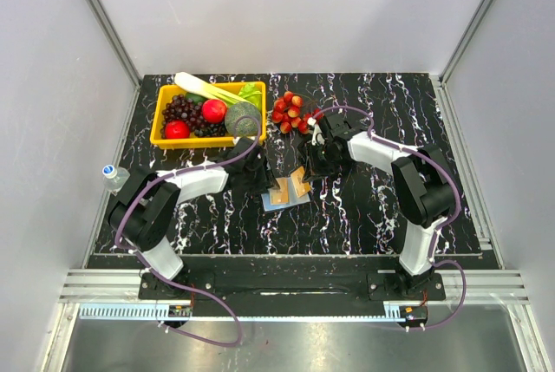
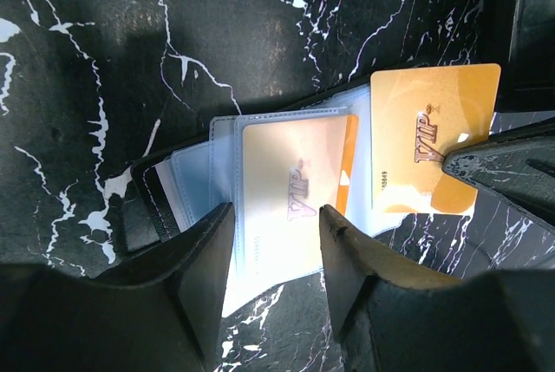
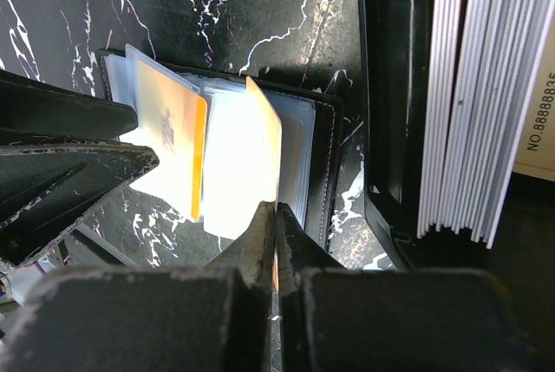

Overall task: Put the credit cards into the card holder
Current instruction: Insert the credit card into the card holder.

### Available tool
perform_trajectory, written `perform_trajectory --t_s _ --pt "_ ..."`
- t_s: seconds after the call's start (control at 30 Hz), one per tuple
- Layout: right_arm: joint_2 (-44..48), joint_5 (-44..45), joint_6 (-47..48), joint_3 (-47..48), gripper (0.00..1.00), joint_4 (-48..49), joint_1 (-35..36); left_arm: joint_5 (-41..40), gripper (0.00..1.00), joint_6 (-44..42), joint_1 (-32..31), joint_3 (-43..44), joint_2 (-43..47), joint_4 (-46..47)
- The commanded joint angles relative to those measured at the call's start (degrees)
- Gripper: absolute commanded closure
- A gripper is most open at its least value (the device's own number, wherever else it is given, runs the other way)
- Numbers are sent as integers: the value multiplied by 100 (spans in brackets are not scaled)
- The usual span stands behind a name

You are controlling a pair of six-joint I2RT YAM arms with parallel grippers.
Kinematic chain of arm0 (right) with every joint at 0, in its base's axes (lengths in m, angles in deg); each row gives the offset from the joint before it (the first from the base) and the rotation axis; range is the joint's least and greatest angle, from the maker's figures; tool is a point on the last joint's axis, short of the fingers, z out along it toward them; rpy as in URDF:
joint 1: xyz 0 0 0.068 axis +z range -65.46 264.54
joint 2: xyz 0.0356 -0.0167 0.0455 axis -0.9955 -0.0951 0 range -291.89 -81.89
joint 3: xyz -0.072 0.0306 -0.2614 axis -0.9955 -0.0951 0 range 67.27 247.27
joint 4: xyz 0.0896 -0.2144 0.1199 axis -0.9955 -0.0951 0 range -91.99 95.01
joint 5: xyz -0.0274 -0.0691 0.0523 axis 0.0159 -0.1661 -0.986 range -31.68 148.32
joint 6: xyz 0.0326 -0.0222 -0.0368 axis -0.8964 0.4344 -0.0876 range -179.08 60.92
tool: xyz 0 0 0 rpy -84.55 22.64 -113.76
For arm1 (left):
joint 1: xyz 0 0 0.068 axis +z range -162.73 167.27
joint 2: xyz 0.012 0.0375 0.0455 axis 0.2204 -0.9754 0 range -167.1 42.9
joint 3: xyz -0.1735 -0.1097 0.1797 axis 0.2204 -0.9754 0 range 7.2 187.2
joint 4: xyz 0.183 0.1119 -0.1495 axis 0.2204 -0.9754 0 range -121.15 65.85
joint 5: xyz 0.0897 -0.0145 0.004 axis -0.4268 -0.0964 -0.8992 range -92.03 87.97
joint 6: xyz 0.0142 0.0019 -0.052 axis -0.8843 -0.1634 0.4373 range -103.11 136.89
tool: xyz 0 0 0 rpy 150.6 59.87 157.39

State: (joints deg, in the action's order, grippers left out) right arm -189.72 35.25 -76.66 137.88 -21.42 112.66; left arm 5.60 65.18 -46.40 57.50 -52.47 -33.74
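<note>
The card holder [image 1: 284, 198] lies open on the table, black outside with light-blue sleeves [image 2: 195, 172]. One gold card [image 2: 290, 186] sits inside a sleeve. My right gripper [image 3: 276, 216] is shut on the edge of a second gold card [image 3: 264, 142], which stands over the holder's right half; this card also shows in the left wrist view [image 2: 434, 133]. My left gripper [image 2: 276, 251] is open and empty, its fingers [image 2: 195, 277] straddling the sleeve with the first card. In the top view the left gripper [image 1: 260, 177] and right gripper [image 1: 316, 164] flank the holder.
A black open tray [image 3: 390, 129] with a stack of white cards [image 3: 477, 94] stands just right of the holder. A yellow basket [image 1: 165, 140] of fruit and vegetables and loose strawberries [image 1: 293, 112] are at the back. A small bottle [image 1: 113, 175] stands at the left edge.
</note>
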Motion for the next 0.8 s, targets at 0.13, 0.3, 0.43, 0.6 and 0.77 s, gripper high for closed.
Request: perform_trajectory --t_s 0.13,0.3,0.43,0.6,0.77 --pt "-177 321 167 120 100 -239 9 -902 50 -197 -43 207 -210 -745" --pt "-186 321 159 146 100 -265 9 -790 50 -250 -131 260 -315 -650" --pt "-194 303 150 137 100 -274 18 42 51 -233 -148 261 -587 -212" --pt "-160 364 141 120 100 -257 18 220 52 -224 -157 261 -579 61" --pt "-45 479 150 137 100 -274 9 501 55 -74 -157 120 -272 571"
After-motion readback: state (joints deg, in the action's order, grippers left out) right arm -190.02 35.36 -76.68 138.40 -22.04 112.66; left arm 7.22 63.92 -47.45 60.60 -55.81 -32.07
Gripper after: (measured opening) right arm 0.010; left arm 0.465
